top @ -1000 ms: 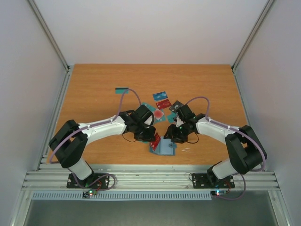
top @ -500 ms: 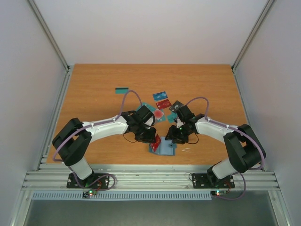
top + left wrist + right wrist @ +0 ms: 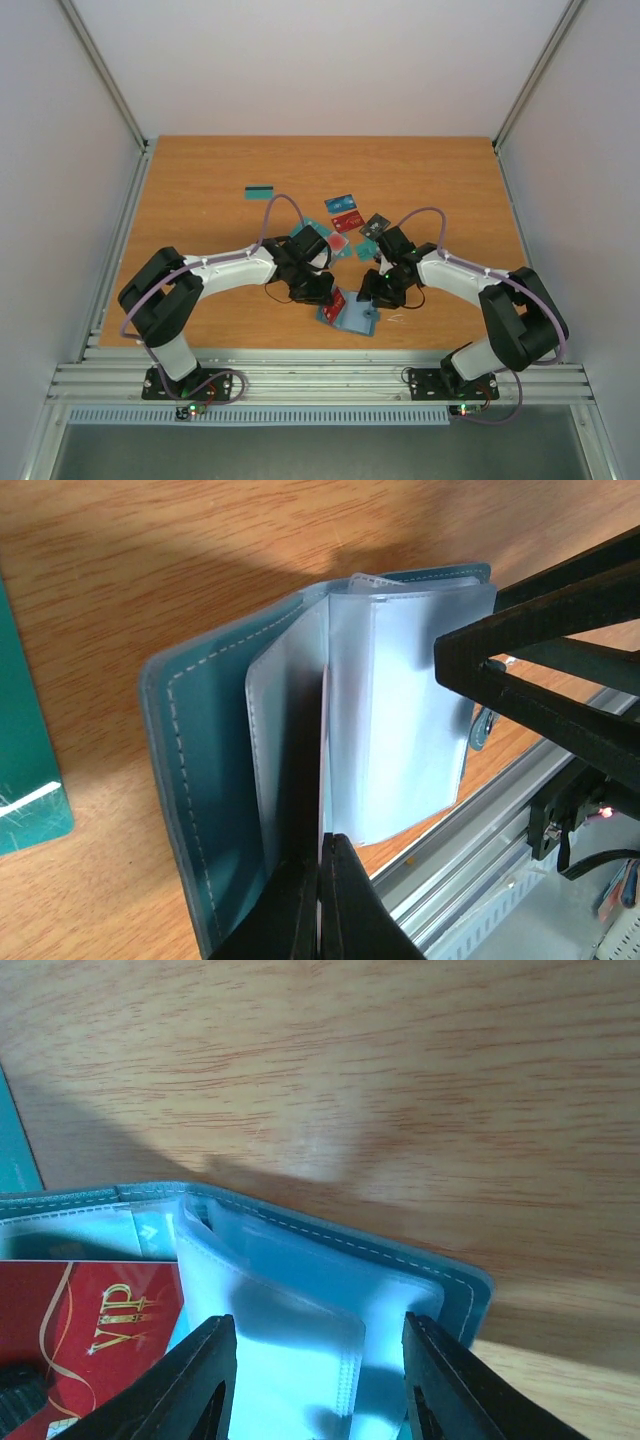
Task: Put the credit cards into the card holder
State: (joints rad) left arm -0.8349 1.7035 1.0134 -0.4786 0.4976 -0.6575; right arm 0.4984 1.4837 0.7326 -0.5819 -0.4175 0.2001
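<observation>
At the near middle of the table [image 3: 200,170], between the two arms, the card holder [image 3: 355,320] lies open with its teal cover down. Its clear sleeves [image 3: 400,710] are fanned upward from the spine.

1. Left gripper [image 3: 322,858]: the jaws are closed to a narrow slit. A thin card is pinched between them and appears edge-on in the left wrist view. The top view and the right wrist view show it as a red card [image 3: 90,1325] printed "VIP" in gold. The card stands on edge against the sleeves on the left half of the holder. The pictures do not show whether its lower edge has entered a pocket.

2. Right gripper [image 3: 318,1328]: the jaws stand wide apart, with one finger on each side of the raised stack of sleeves. The gripper has hold of nothing. Whether the fingertips press on the sleeves cannot be told.

3. Remaining credit cards [image 3: 340,203]: a loose cluster of blue, red, black and teal cards lies face up just beyond the two grippers, apart from the holder. A striped teal card [image 3: 259,190] lies alone, farther back and to the left. Another teal card [image 3: 20,770] lies flat just beside the holder's cover.
</observation>
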